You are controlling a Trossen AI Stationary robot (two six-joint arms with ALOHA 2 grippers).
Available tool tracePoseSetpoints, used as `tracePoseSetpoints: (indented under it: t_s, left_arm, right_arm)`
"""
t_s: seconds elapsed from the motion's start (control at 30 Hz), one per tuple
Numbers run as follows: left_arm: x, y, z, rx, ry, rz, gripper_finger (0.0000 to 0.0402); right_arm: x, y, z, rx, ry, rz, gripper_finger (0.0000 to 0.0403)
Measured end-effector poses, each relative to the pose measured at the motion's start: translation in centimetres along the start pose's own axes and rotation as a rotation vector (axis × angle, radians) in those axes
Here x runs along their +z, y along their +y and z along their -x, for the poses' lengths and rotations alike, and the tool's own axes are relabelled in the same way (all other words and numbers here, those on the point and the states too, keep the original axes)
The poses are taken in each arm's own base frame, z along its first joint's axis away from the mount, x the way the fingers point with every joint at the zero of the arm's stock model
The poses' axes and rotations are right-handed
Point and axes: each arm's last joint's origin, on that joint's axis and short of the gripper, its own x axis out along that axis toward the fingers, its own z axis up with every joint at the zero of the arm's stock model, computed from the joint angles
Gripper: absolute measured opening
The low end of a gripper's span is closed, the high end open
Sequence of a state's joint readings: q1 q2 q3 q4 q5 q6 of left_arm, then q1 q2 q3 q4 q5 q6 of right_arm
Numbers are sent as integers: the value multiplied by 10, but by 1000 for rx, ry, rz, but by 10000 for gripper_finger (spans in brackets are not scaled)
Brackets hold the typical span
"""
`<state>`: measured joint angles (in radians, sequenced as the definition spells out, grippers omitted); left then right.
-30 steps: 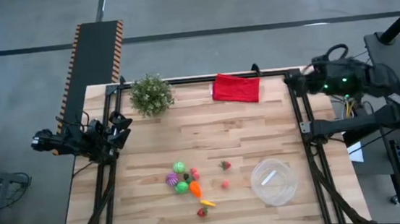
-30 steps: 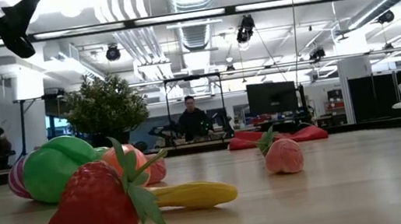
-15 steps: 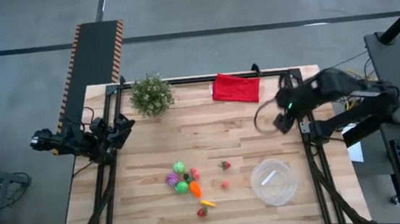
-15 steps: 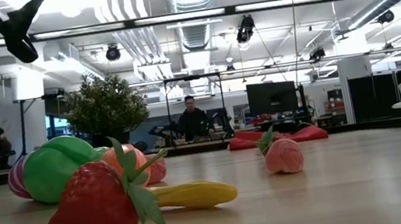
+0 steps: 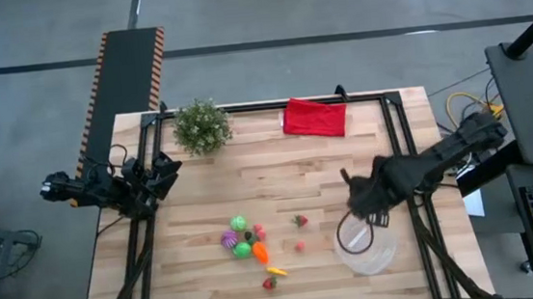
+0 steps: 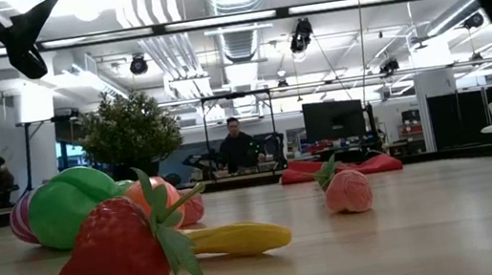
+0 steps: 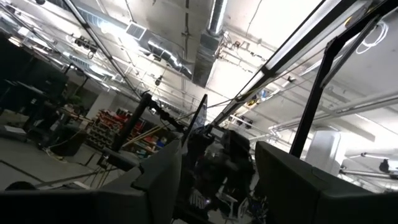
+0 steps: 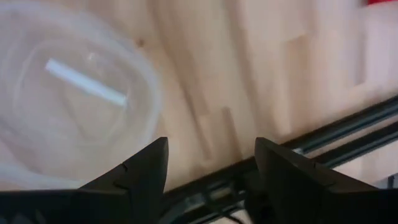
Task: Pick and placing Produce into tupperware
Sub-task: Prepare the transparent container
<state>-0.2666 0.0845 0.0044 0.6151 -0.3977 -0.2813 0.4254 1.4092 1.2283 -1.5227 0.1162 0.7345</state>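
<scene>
Wooden table (image 5: 278, 168) carries the produce (image 5: 255, 242) clustered near its front middle, a yellow piece (image 5: 276, 271) lying long axis crosswise, and the tupperware (image 5: 377, 256) upright at the front right; no writing is readable. Right gripper (image 5: 360, 196), fingers spread and empty, hangs over the tupperware's rim. Left gripper (image 5: 164, 170), half-parted and empty, waits at the left edge.
</scene>
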Motion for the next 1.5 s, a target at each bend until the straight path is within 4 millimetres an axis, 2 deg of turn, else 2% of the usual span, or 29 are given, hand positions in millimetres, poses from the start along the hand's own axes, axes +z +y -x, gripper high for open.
tracePoseSetpoints:
  t_s: [0.17, 0.37, 0.53, 0.93, 1.07, 1.5]
  left_arm:
    - [-1, 0, 0, 1, 4, 0, 192]
    - [-1, 0, 0, 1, 3, 1, 192]
    - [-1, 0, 0, 3, 10, -1, 192]
    - [-3, 1, 0, 11, 26, -10, 192]
    - [-3, 1, 0, 31, 21, -11, 192]
    - [-4, 2, -1, 61, 21, -15, 192]
  right_arm:
    - [3, 17, -25, 58, -18, -20, 233]
    - [-2, 16, -49, 92, -40, -85, 233]
    - [-1, 21, -67, 135, -46, -48, 233]
    - [-7, 21, -107, 60, 24, -5, 233]
    - [-8, 21, -115, 71, 12, -7, 233]
    - [4, 32, -121, 158, -90, 60, 233]
